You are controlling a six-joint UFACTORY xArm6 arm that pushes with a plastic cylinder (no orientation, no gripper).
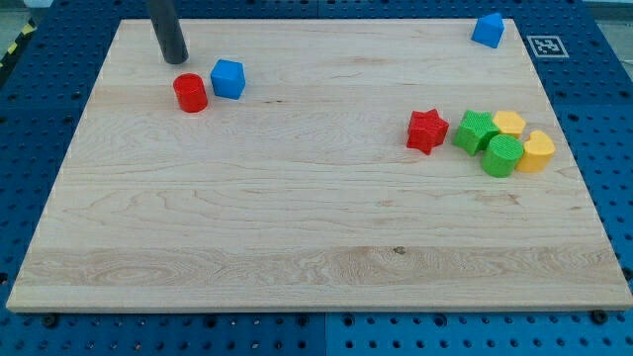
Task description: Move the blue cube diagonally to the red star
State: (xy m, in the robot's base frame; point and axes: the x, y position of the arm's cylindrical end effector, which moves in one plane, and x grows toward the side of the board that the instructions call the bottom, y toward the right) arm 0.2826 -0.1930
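Though near blue cube (228, 79), my tip (175, 59) by red cylinder (190, 93)

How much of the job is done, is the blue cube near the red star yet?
Not yet. Nothing looks done: the blue cube sits at the view's upper left beside the red cylinder, far from the red star on the view's right. In hand: my tip stands just up and left of the cube, not touching it. Left: the whole diagonal push down and right to the star.
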